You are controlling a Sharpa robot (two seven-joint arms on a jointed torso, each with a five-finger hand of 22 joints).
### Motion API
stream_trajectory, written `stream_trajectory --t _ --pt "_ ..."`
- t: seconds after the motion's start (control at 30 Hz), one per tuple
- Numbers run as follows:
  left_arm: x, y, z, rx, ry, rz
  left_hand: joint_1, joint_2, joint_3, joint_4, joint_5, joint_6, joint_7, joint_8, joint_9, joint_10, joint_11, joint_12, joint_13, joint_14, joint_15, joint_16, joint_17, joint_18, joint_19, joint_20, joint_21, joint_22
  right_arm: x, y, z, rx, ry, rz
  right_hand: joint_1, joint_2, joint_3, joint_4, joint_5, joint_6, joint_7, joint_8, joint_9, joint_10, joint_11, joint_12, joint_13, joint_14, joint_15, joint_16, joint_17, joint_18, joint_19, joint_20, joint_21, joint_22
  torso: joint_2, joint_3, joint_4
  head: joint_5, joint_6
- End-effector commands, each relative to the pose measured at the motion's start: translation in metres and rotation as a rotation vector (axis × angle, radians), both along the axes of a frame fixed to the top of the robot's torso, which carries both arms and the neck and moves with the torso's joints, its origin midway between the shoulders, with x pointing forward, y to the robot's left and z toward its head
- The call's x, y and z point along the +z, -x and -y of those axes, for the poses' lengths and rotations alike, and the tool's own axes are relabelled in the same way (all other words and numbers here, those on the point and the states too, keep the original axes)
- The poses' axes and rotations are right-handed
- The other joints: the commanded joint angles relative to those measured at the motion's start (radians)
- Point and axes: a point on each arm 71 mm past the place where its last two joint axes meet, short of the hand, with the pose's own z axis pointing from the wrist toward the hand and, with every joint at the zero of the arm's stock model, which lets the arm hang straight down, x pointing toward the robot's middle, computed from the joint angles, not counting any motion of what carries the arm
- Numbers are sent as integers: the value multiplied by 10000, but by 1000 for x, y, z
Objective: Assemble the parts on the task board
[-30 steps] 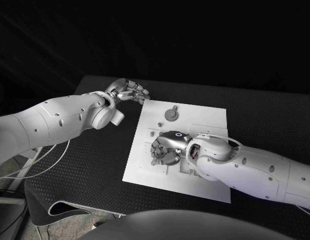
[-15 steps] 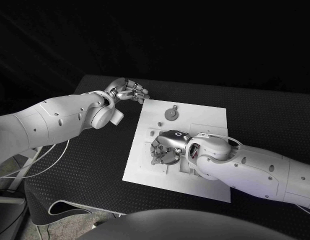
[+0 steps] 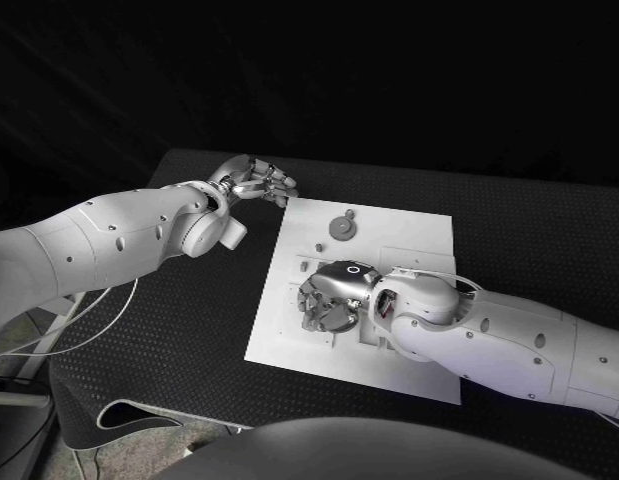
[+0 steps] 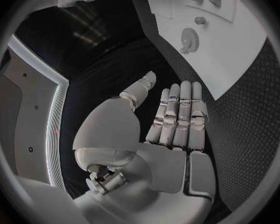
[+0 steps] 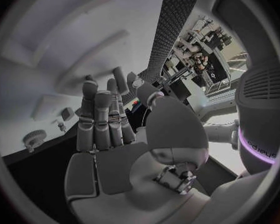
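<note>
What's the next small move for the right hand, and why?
Probably open the fingers further to let go of the part. The right hand sits low over the middle of the board, fingers curled and seemingly holding a small part; the left hand waits open at the board's far corner, and the gear lies untouched.

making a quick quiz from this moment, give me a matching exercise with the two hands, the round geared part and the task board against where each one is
Things:
1. left hand
2. right hand
3. round geared part
4. task board

Places:
A. lies flat in the middle of the black table
B. over the middle of the board, fingers down among the fittings
C. at the board's far left corner, fingers straight and empty
D. on the far half of the board, apart from both hands

Pairs: 1-C, 2-B, 3-D, 4-A
</note>
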Motion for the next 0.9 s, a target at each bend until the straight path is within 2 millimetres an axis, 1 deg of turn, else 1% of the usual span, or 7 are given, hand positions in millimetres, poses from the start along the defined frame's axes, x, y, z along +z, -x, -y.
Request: stream_trajectory --t 0.03,0.13,0.23,0.67,0.83,0.9 --pt "1 0 2 -130 118 -33 -75 53 49 6 41 -41 -37 51 -13 -27 6 0 -13 65 33 -40 10 146 2 20 7 -10 3 3 -4 315 -209 303 -110 -170 -121 -11 -11 -119 26 -63 -21 -110 23 -83 30 -11 65 71 19 98 21 56 54 237 0 1 3 5 -1" --pt "1 0 2 -120 114 -35 -73 52 49 5 41 -42 -37 50 -14 -28 6 0 -13 64 33 -43 12 146 1 20 7 -12 4 4 -5 355 -248 336 -158 -244 -232 -18 -12 -185 31 -97 -31 -165 45 -108 57 -23 88 95 29 98 -11 51 71 239 -3 0 9 -1 -7" --pt "1 0 2 -117 112 -35 -74 50 49 5 41 -44 -36 50 -14 -31 7 -1 -14 64 34 -46 14 146 0 20 7 -14 4 5 -6 370 -251 369 -146 -278 -335 -18 -11 -239 38 -121 -35 -120 29 -65 143 -62 76 177 51 98 -56 48 133 256 -2 -3 11 -4 -8" --pt "1 0 2 -115 109 -40 -72 47 51 5 41 -50 -34 48 -17 -40 11 -4 -18 61 36 -59 22 145 -4 21 7 -21 6 6 -6 363 -375 495 -45 -249 -405 -19 -11 -238 72 -115 -24 -136 22 -38 279 -119 70 295 61 98 -115 45 235 255 -2 7 1 2 -7" --pt "0 0 1 -100 98 -48 -72 45 50 5 41 -51 -34 48 -17 -42 12 -4 -19 61 36 -62 24 145 -4 22 7 -23 8 7 -2 322 -564 539 -54 -305 -448 -14 -11 -256 83 -124 -26 -164 29 -42 321 -147 77 321 55 98 -143 53 263 252 -9 10 -3 -4 6" --pt "0 0 0 -85 91 -48 -72 45 51 5 41 -51 -33 48 -18 -43 12 -4 -19 61 36 -64 26 145 -5 22 7 -24 10 8 2 294 -745 406 -90 -358 -483 -4 -11 -282 90 -139 -31 -193 37 -50 349 -157 84 342 50 98 -154 59 283 249 -12 11 -4 -8 19"
